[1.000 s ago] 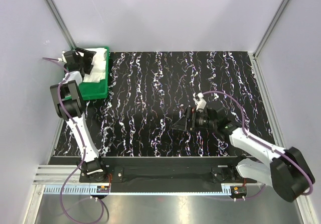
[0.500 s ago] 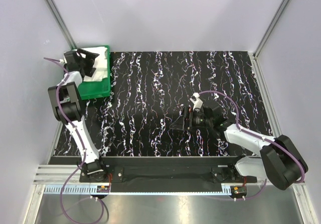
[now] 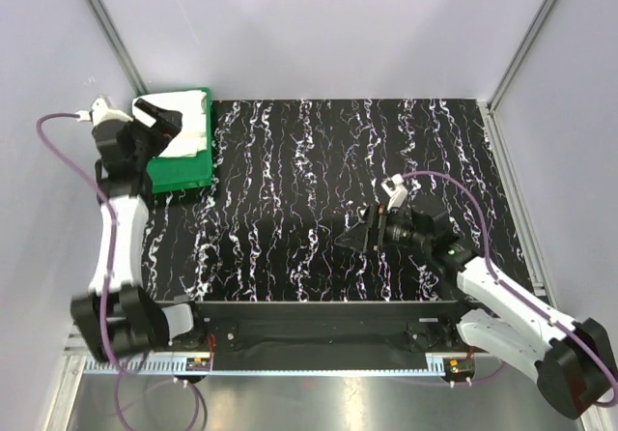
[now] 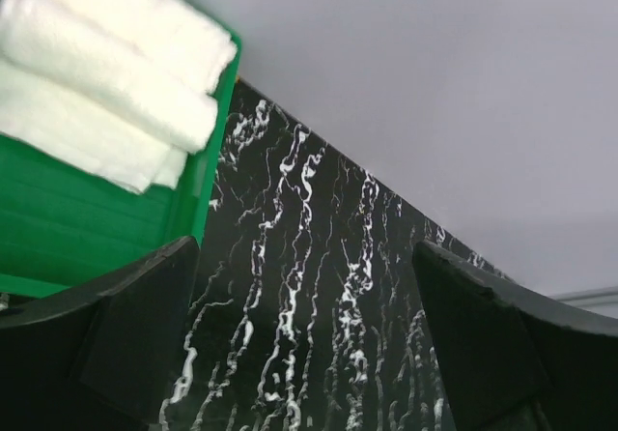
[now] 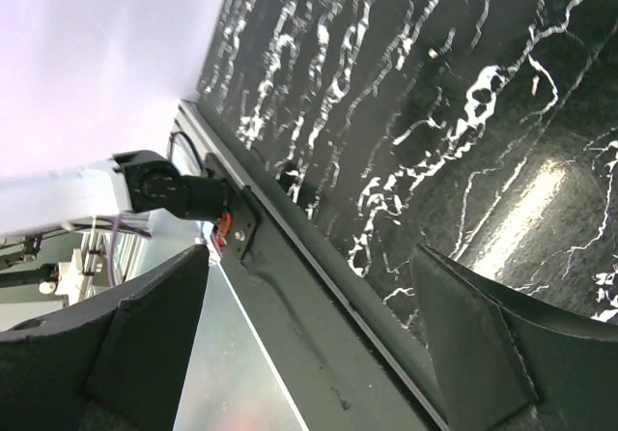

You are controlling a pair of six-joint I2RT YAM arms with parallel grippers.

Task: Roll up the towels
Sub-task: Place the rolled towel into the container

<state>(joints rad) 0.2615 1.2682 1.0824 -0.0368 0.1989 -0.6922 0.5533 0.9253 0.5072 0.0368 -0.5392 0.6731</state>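
Note:
The white towels (image 3: 193,131) lie in the green tray (image 3: 182,172) at the table's far left corner. In the left wrist view the towels (image 4: 106,59) show as two rolled lengths side by side over a flatter white layer, at the far end of the tray (image 4: 87,223). My left gripper (image 3: 166,124) hangs open over the tray's left side, holding nothing (image 4: 309,344). My right gripper (image 3: 355,235) is open and empty above the marbled table, right of centre, and points toward the table's left side.
The black, white-veined tabletop (image 3: 328,160) runs from the tray to the right wall. A black rail (image 5: 319,286) lines its near edge, with the left arm's base (image 5: 179,187) beyond it. Grey walls enclose the back and both sides.
My left arm has swung out to the left and its gripper has drawn back from over the towels. My right gripper has shifted slightly and stays open.

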